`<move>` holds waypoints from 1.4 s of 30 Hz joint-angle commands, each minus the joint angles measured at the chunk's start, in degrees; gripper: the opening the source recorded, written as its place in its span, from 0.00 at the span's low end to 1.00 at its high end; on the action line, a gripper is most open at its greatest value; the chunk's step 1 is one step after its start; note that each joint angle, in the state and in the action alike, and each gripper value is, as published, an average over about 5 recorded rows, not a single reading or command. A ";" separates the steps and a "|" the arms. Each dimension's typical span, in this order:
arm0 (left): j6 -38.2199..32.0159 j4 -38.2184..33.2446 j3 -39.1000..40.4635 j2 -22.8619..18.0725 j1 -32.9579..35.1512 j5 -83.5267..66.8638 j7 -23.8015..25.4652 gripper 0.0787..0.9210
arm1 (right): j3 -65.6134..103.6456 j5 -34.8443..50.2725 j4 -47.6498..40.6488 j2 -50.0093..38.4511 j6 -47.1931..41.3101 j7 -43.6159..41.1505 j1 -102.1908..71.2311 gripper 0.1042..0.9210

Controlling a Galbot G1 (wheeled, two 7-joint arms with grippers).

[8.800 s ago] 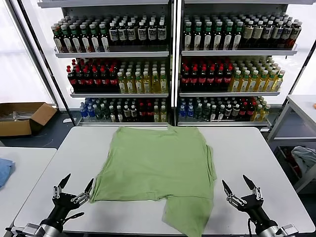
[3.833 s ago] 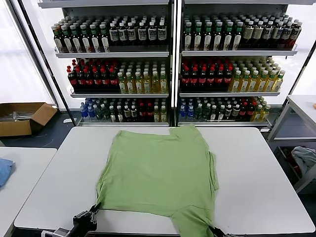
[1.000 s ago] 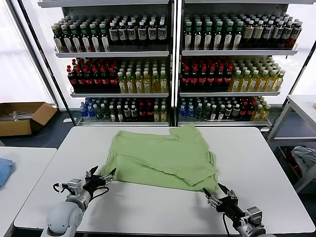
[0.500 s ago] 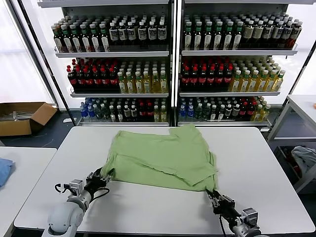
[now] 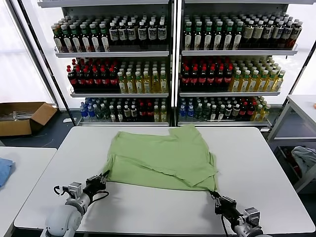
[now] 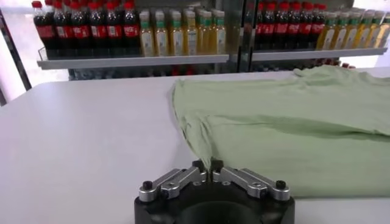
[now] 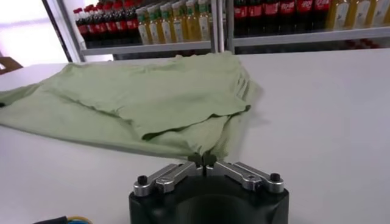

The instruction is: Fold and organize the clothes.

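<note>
Green cotton, the polo shirt [image 5: 160, 157] lies folded over on itself in the middle of the white desk [image 5: 256, 153], its upper layer ending in a wavy edge short of the near hem. From the head view the left tool [image 5: 100, 178] sits at the shirt's near left corner and the right tool [image 5: 216, 196] at its near right corner, both low over the desk. That view leaves the fingers hard to read; the left wrist view shows the left tool [image 6: 208, 171] clenched on a pinch of the shirt's [image 6: 286, 128] corner, and the right wrist view shows the right tool [image 7: 202, 162] pinched likewise on the hem of the shirt [image 7: 134, 97]. Behind the desk stand shelves of bottles [image 5: 173, 64]. A cardboard box [image 5: 22, 117] sits on the floor far left, a blue cloth [image 5: 4, 170] on a side desk, and a pale cloth [image 5: 303, 158] at far right.
</note>
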 commanded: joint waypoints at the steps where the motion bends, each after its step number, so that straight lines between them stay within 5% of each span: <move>1: -0.04 -4.07 -1.48 -0.03 5.34 0.56 0.16 0.02 | 1.10 0.55 3.15 -1.02 0.00 -0.02 -2.98 0.00; 23: 1.64 -23.40 -9.48 -5.25 26.79 3.19 -0.41 0.04 | 7.27 -3.30 15.61 -1.14 1.61 -2.60 -24.57 0.00; 33: 2.16 -26.25 -9.70 -5.53 29.56 3.30 0.12 0.21 | 7.49 -2.21 15.25 -1.31 1.25 -2.15 -23.90 0.03; 42: 2.37 -27.99 -12.87 -4.78 29.75 1.27 -0.13 0.51 | 14.70 5.77 15.69 -2.53 -0.13 -2.31 -21.16 0.33</move>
